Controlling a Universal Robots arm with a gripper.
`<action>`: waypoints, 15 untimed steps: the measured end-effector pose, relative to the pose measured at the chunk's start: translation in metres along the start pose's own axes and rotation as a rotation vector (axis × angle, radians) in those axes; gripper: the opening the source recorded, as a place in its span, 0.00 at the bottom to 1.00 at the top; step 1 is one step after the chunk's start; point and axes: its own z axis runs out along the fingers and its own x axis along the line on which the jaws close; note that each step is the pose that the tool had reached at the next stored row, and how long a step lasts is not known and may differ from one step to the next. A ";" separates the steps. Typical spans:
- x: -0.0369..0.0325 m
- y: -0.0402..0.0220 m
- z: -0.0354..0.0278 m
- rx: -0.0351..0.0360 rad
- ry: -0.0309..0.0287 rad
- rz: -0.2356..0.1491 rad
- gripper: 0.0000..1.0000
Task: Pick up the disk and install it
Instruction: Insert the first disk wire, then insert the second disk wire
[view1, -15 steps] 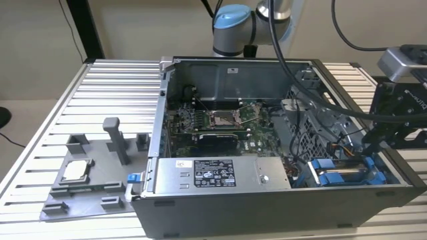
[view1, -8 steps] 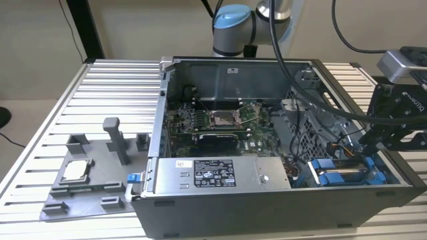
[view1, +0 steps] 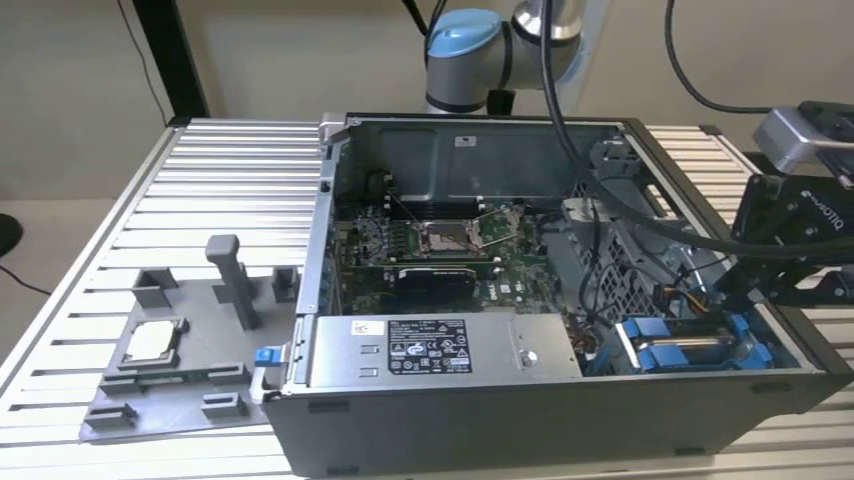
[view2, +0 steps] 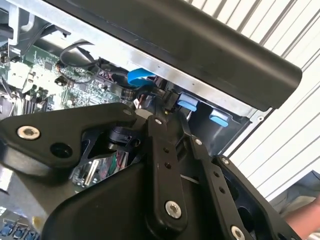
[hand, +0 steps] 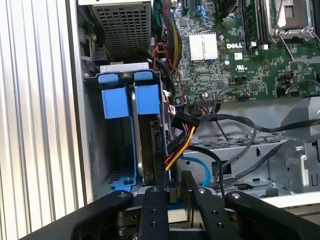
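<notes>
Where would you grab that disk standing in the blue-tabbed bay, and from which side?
Probably its exposed narrow edge, pinched across the two flat faces, coming in through the open side of the case. The disk stands on edge, sunk in the bay, with cables crowding one face, so only that edge looks free.

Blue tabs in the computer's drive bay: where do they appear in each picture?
Exterior view: blue tabs in the case's near corner, at the exterior view's right.
First wrist view: blue tabs at the bay's mouth.
Second wrist view: blue tabs beneath the case's black edge.
Shared landmark: green motherboard.
</notes>
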 end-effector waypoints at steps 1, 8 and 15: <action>0.0000 -0.0006 0.0008 -0.0017 -0.0003 0.001 1.00; 0.0001 -0.0018 0.0048 -0.0039 -0.0085 0.006 1.00; -0.0002 -0.0007 -0.0012 -0.0043 -0.0089 0.006 0.00</action>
